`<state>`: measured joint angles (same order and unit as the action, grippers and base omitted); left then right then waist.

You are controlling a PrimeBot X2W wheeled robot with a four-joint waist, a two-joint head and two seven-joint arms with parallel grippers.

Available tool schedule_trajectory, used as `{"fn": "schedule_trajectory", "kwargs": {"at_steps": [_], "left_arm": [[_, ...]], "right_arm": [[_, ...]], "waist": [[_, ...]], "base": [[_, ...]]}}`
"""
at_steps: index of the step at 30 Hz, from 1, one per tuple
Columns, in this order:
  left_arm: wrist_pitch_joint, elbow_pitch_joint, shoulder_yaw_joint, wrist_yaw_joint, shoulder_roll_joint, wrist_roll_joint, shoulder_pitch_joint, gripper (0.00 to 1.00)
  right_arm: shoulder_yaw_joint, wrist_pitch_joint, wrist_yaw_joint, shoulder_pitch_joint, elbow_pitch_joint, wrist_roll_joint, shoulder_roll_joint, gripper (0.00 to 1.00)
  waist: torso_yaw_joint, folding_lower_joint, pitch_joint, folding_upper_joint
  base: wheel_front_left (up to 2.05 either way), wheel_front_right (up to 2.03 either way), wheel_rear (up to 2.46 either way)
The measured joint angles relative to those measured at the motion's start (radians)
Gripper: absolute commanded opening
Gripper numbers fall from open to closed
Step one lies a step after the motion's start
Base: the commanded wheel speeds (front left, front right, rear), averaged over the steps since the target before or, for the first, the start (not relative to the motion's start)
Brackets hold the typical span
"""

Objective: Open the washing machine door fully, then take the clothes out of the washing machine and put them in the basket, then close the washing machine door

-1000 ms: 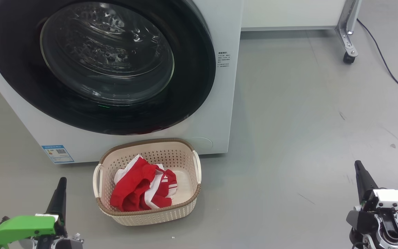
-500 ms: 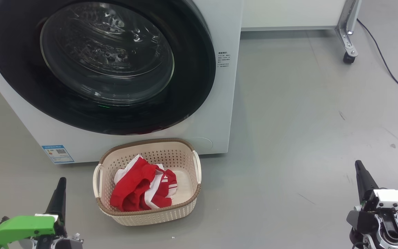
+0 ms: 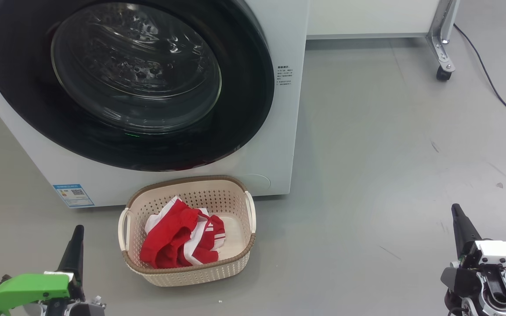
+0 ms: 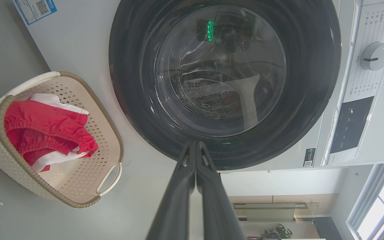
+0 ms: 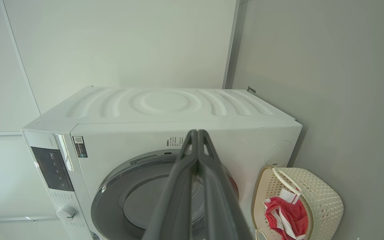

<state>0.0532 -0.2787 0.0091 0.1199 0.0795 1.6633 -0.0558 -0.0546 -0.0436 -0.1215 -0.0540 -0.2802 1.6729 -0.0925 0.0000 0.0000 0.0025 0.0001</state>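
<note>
The white washing machine [image 3: 283,131] fills the upper left of the head view, its round black door [image 3: 24,96] lying flat against the front, closed. Through the glass I see bare steel drum. Red clothes [image 3: 178,239] with white stripes lie in the cream basket [image 3: 191,274] on the floor just before the machine. My left gripper [image 3: 77,235] stands shut and empty at the lower left, left of the basket. At the lower right my right gripper [image 3: 456,213] is shut and empty, far from the machine. Door [image 4: 312,83], basket [image 4: 108,120], clothes [image 4: 42,123] and shut left gripper [image 4: 194,146] show in the left wrist view.
Grey floor [image 3: 389,153] spreads to the right of the machine. A metal leg on a caster [image 3: 442,72] and a black cable [image 3: 494,87] lie at the far right. The control panel and dial [image 4: 375,56] sit beside the door.
</note>
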Motion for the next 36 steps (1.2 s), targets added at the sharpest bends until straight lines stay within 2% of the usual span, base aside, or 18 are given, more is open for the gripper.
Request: {"fn": "schedule_trajectory", "kwargs": {"at_steps": [36], "left_arm": [[0.005,0.001,0.006,0.000,-0.001,0.000,0.000,0.00]], "right_arm": [[-0.004,-0.004,0.000,0.000,0.000,-0.001,0.002,0.00]], "waist": [[0.000,0.0000,0.000,0.0000]], "base": [[0.00,0.00,0.00]]}}
